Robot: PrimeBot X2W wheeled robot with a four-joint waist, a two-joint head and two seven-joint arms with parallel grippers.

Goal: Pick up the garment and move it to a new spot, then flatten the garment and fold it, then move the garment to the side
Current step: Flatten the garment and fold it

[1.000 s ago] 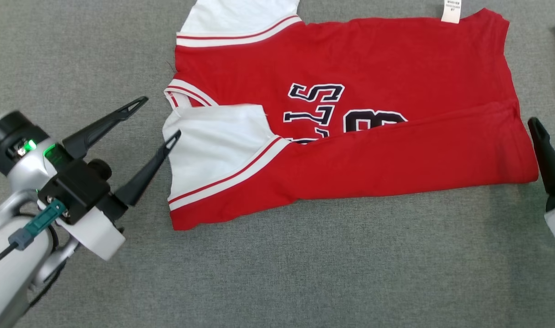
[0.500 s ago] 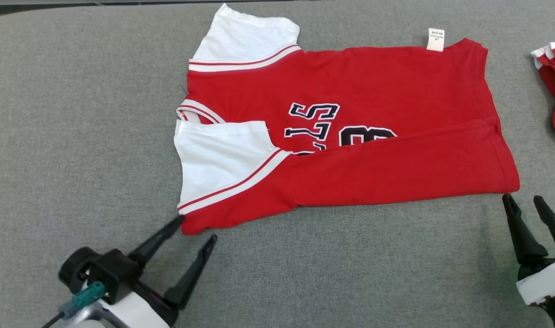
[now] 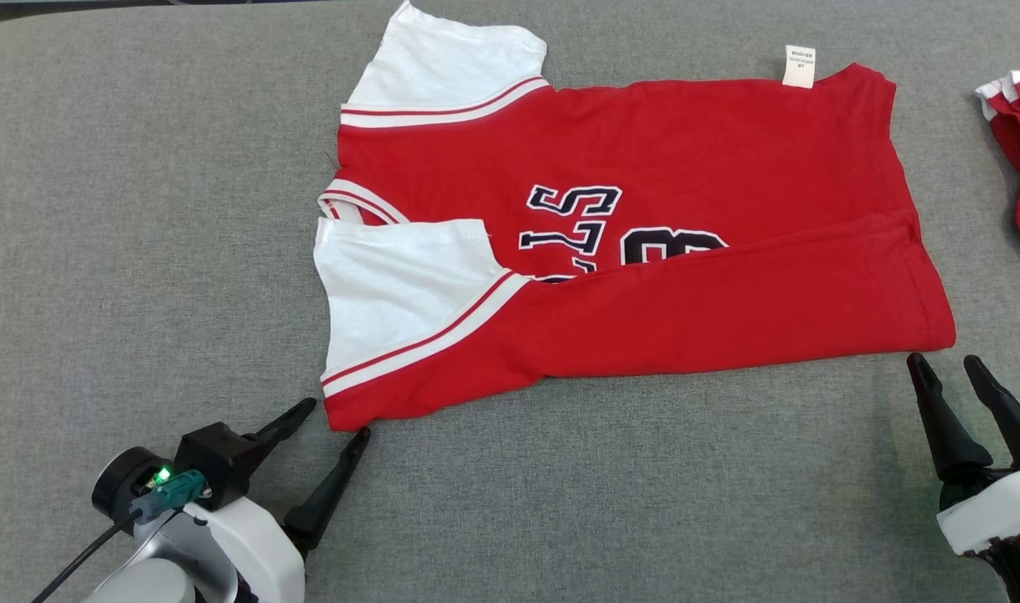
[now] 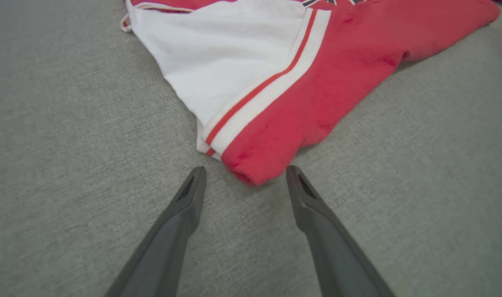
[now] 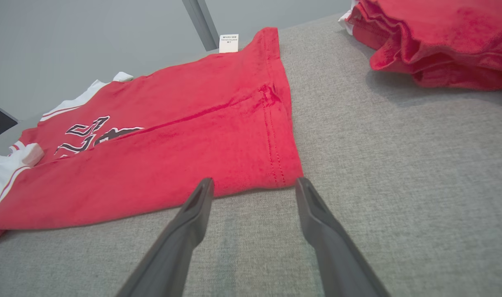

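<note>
Your left gripper [image 3: 338,418] is sitting spread wide and empty at the near left corner of the partly folded red-and-white jersey [image 3: 694,142]. Your right gripper [image 3: 942,359], equally released, is pointing at its near right corner on the grey fabric surface [image 3: 141,209].

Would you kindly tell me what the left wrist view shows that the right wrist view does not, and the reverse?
Left wrist view: the open left claw, its fingers either side of the shirt's rolled red corner.
Right wrist view: the open right claw at the stitched hem, a small white care label and a crumpled red fabric pile.
Both: the red jersey shirt with white sleeves lying on the grey woven cloth surface.
</note>
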